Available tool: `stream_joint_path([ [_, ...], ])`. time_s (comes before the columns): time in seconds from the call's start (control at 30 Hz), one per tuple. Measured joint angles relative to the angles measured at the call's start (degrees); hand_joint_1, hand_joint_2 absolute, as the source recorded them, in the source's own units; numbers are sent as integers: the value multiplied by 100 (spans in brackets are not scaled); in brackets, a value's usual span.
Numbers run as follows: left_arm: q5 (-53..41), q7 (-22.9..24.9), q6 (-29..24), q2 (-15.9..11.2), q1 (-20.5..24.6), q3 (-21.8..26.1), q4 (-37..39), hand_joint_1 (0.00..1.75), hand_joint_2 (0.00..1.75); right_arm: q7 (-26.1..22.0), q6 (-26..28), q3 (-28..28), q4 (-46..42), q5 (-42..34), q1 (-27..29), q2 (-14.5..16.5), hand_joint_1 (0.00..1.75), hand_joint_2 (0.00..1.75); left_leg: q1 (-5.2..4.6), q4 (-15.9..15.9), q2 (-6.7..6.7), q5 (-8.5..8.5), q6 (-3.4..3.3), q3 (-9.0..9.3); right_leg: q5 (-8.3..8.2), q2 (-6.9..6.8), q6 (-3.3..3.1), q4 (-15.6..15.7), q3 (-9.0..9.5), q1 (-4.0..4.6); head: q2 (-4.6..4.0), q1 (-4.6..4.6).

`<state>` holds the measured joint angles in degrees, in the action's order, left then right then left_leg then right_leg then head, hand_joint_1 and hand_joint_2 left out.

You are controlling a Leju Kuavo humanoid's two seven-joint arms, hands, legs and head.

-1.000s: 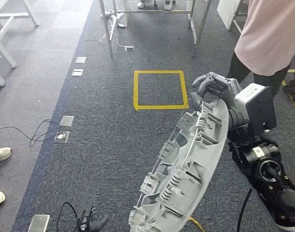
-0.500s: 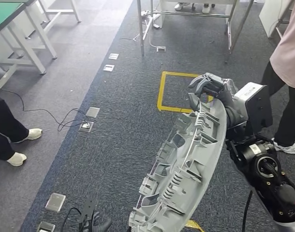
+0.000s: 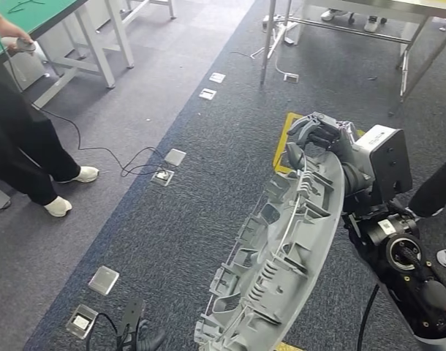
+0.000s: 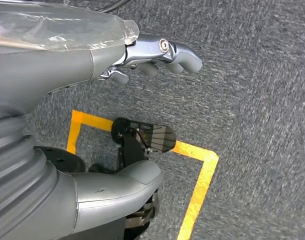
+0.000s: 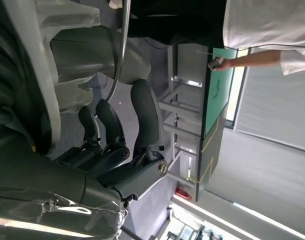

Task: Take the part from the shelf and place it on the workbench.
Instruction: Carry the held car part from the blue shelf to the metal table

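Your right hand [image 3: 320, 139] had the part [image 3: 281, 256], a large curved grey plastic moulding with ribs and clips on its inner face. The hand's fingers [image 3: 311, 128] were curled over the part's upper end, thumb against it. The part hung in the air, tilted, running from the hand down toward the bottom edge of the head view, above dark grey carpet [image 3: 199, 190]. In the right wrist view the dark fingers [image 5: 109, 125] wrapped round the moulding's edge [image 5: 37, 75].

Your left hand [image 4: 117, 100] held nothing, fingers [image 4: 173, 50] extended and apart from the thumb [image 4: 117, 185], hanging over the carpet and a yellow tape corner [image 4: 204, 165].

A yellow tape square [image 3: 281, 142] on the floor sat just behind the part's top, mostly hidden. A green-topped workbench [image 3: 50, 14] stood at upper left, well apart from the part. A person in dark trousers [image 3: 22, 146] stood beside it, holding something small at the bench, probably a controller, too small to confirm. A cable [image 3: 104, 153] ran from that side to a floor socket [image 3: 163, 177].
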<state>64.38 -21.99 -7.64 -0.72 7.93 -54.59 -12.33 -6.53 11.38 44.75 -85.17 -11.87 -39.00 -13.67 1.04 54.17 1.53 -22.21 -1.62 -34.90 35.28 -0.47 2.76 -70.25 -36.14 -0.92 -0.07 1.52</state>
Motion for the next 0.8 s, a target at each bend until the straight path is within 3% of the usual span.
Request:
stream_joint_path([
  [0.03, 3, 0, 16, -1, -3, 1, 0, 0, 175, 2, 20, -6, 8, -10, 31, -4, 175, 175, -9, 5, 49, -3, -7, 3, 18, 21, 2, -204, -118, 0, 0, -6],
  [0.07, 11, 0, 43, -8, -6, 1, 0, 0, 175, 2, 42, -21, 13, -30, 70, -16, 175, 175, -13, 12, 97, -7, -10, 8, -86, 26, -4, -170, -132, -1, 0, -9],
  [0.13, 38, 0, 104, -37, -9, 1, 0, 0, 175, -5, 69, -79, 1, -75, 161, -60, 175, 175, -14, 34, 187, -21, 2, 22, -546, 49, -36, 526, 129, -3, 0, -16],
  [0.2, 62, 0, 145, -75, -2, 1, 0, 0, 175, -6, 69, -154, -27, -87, 236, -104, 175, 175, -31, 68, 240, -39, 37, 12, -850, 105, -77, 1263, 426, 10, 0, -26],
  [0.23, 68, 0, 150, -98, 0, 1, 0, 0, 175, 5, 69, -188, -46, -73, 275, -119, 175, 175, -37, 75, 253, -41, 62, 0, -889, 128, -100, 1439, 490, 21, 0, -28],
  [0.3, 69, 0, 150, -148, 5, 1, 0, 0, 175, 45, 84, -258, -92, -11, 363, -130, 175, 175, -37, 64, 264, -29, 120, -12, -879, 133, -152, 1506, 511, 34, 0, -22],
  [0.37, 58, -1, 150, -208, 13, 1, 0, 0, 175, 97, 132, -339, -161, 74, 453, -134, 175, 175, -25, 169, 180, -95, 170, -55, -914, 111, -223, 1551, 566, 11, 0, -14],
  [0.43, 52, -2, 150, -262, 37, 1, 0, 0, 175, 135, 177, -428, -244, 146, 540, -140, 175, 175, -7, 714, 9, -380, 225, -305, -939, 76, -275, 1587, 614, -13, 0, 18],
  [0.5, 55, -2, 150, -301, 62, 1, 0, 0, 175, 163, 202, -508, -309, 191, 648, -158, 175, 175, 12, 1501, -92, -704, 289, -702, -930, 40, -294, 1589, 619, -11, 0, 48],
  [0.53, 58, -2, 150, -321, 67, 2, 0, 0, 175, 176, 216, -546, -336, 206, 709, -169, 175, 175, 20, 1724, -105, -747, 310, -829, -920, 24, -294, 1588, 625, -10, 0, 53],
  [0.57, 62, -2, 150, -345, 70, 2, 0, 0, 175, 190, 230, -584, -364, 218, 764, -179, 175, 175, 25, 1736, -110, -684, 322, -851, -906, 14, -290, 1586, 634, -10, 0, 56],
  [0.63, 67, -2, 150, -391, 72, 4, 0, 0, 175, 210, 263, -663, -428, 238, 846, -197, 175, 175, 29, 1091, -126, -300, 319, -546, -863, 6, -261, 1577, 674, -15, 0, 65],
  [0.7, 69, -1, 153, -420, 84, 5, 0, 0, 175, 221, 282, -734, -498, 250, 891, -220, 175, 175, 9, 347, -151, -43, 278, -168, -808, 2, -205, 1562, 704, 3, 0, 73],
  [0.73, 69, 1, 155, -427, 92, 5, 0, 0, 175, 225, 287, -763, -532, 252, 907, -235, 175, 175, -4, 168, -155, -19, 243, -78, -784, 1, -175, 1558, 712, 18, 0, 72],
  [0.8, 69, 4, 157, -429, 100, 5, 0, 0, 175, 231, 291, -811, -588, 255, 938, -268, 175, 175, -25, 118, -127, -67, 159, -54, -750, -4, -111, 1573, 730, 26, 0, 60],
])
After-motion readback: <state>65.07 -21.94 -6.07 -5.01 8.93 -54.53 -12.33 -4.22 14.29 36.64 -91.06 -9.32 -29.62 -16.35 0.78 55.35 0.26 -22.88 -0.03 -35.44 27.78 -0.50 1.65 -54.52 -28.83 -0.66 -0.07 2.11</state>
